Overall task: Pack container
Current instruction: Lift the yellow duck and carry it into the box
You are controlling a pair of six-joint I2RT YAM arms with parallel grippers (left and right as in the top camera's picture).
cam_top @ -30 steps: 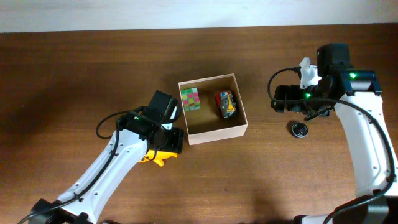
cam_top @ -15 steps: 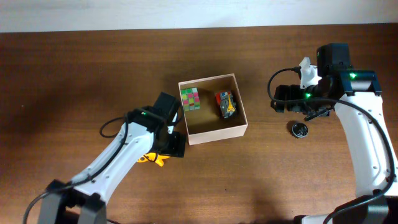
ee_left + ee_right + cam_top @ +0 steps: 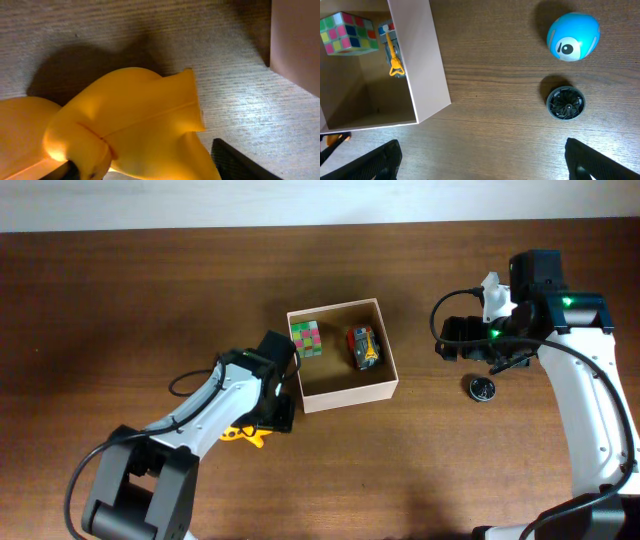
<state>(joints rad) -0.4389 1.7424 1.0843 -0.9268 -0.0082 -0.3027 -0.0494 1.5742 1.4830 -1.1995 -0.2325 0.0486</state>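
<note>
The container (image 3: pixel 347 395), a square open box with white walls and a tan inside, stands mid-table; a multicoloured cube (image 3: pixel 306 338) and a small toy car (image 3: pixel 363 347) lie in it. A yellow rubber toy (image 3: pixel 245 436) lies on the table just off the box's front-left corner. My left gripper (image 3: pixel 268 416) is down over it. In the left wrist view the yellow toy (image 3: pixel 135 125) fills the gap between the fingers (image 3: pixel 242 162), which are still closing on it. My right gripper (image 3: pixel 452 340) hangs open to the right of the box, holding nothing.
In the right wrist view, a blue ball with an eye (image 3: pixel 572 36) and a black round disc (image 3: pixel 565 102) lie on the wood right of the container's wall (image 3: pixel 427 60). The box's corner (image 3: pixel 297 45) stands close to the left gripper.
My left arm has come down lower, and the yellow toy lies about where it was. The left jaws narrowed slightly. The right arm is still.
</note>
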